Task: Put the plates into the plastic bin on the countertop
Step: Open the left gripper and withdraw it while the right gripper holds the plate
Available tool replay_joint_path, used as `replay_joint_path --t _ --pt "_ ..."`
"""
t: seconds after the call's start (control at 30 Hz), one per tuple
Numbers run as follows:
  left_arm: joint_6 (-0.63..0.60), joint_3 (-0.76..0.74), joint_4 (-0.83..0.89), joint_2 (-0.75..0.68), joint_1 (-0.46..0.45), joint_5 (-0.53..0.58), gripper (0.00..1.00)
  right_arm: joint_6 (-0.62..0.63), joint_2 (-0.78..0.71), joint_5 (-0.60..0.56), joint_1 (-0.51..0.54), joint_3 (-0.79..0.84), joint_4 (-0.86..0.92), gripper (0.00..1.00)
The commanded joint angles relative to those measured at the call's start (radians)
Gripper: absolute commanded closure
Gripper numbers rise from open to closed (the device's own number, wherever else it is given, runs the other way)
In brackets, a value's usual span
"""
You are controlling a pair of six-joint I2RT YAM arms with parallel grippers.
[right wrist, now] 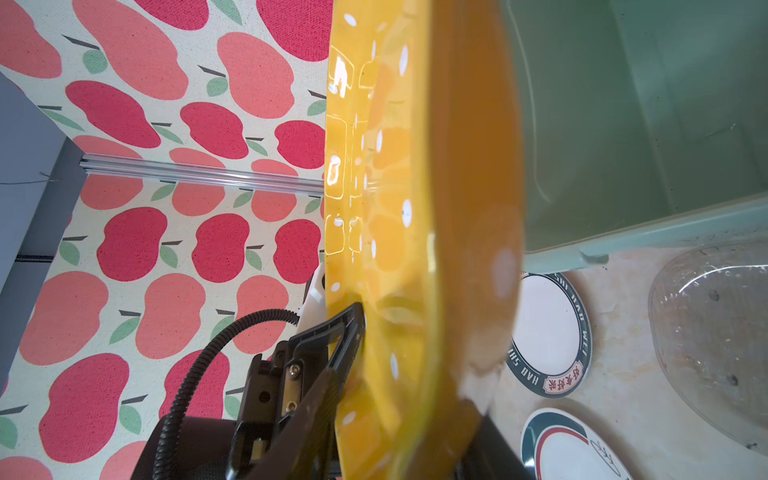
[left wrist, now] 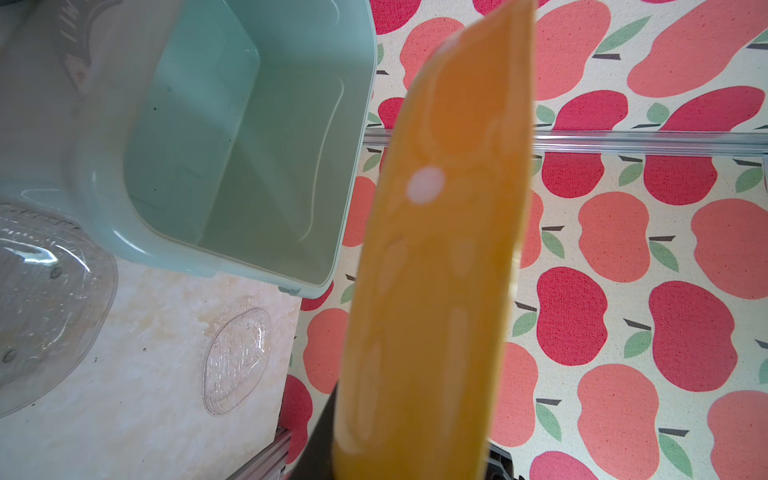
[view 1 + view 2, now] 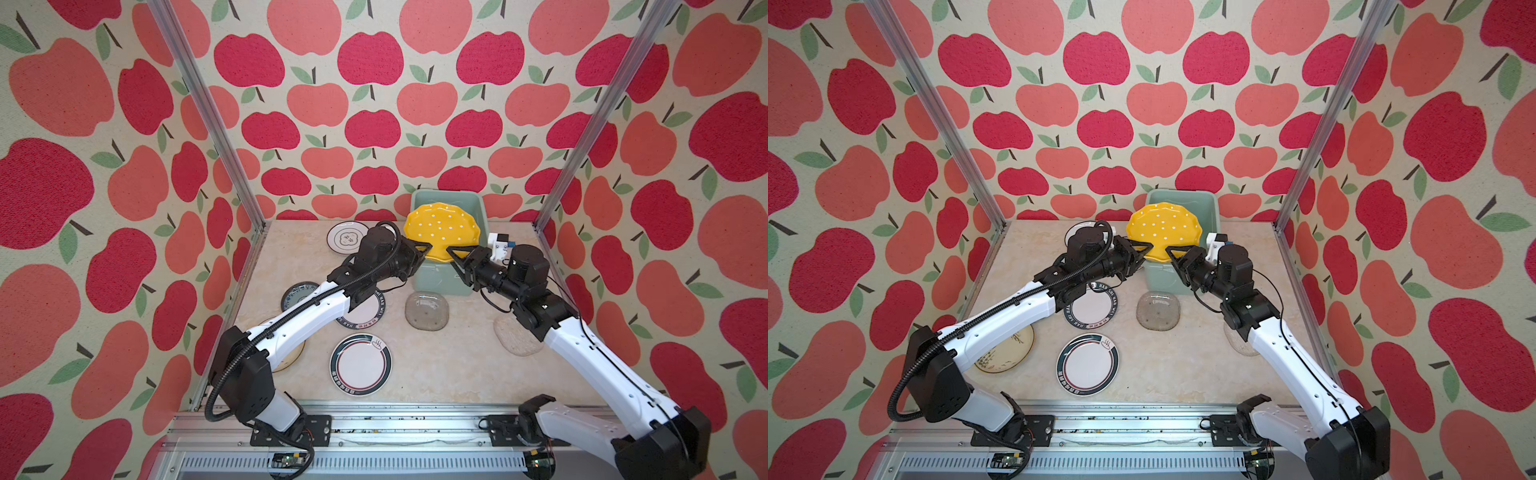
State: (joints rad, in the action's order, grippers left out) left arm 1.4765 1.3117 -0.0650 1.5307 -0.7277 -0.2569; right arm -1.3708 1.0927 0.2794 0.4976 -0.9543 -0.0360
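Observation:
A yellow scalloped plate with white dots (image 3: 440,230) (image 3: 1163,228) hangs tilted over the mint-green plastic bin (image 3: 446,192) (image 3: 1183,192), which looks empty inside (image 2: 208,166). My left gripper (image 3: 424,248) is shut on the plate's left rim. On the opposite rim, my right gripper (image 3: 453,250) is closing its jaws around the edge, the plate (image 1: 399,208) in the gap between them. Other plates lie on the countertop (image 3: 436,365): a dark-rimmed white one (image 3: 360,369), a lettered-rim one (image 3: 368,318), and a clear glass one (image 3: 427,311).
A second clear glass plate (image 3: 513,338) lies partly under my right arm. A blue-patterned plate (image 3: 297,293) and a cream plate (image 3: 1005,353) sit under my left arm. A small white plate (image 3: 343,237) lies at the back left. Aluminium rails frame the counter.

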Motion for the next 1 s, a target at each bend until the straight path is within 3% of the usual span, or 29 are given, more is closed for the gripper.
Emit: replay_joint_path --t 0.0,0.27,0.6,0.8,0.97 --pt "-0.001 0.077 -0.171 0.006 -0.018 0.002 1.0 -0.002 -0.001 -0.041 0.011 -0.016 -0.049 0.59" --pt "-0.025 0.134 -0.152 0.061 -0.048 -0.01 1.0 0.016 -0.005 -0.078 0.011 -0.01 -0.047 0.77" --pt "-0.074 0.168 -0.098 0.073 -0.064 -0.026 1.0 0.063 -0.02 -0.104 -0.008 -0.021 -0.013 0.88" --pt "-0.157 0.165 -0.032 0.045 -0.062 -0.002 0.72 0.061 -0.055 -0.1 -0.064 -0.021 0.025 0.91" --pt "-0.222 0.161 0.027 0.019 -0.055 0.024 0.59 0.051 -0.081 -0.071 -0.136 -0.032 0.052 0.92"
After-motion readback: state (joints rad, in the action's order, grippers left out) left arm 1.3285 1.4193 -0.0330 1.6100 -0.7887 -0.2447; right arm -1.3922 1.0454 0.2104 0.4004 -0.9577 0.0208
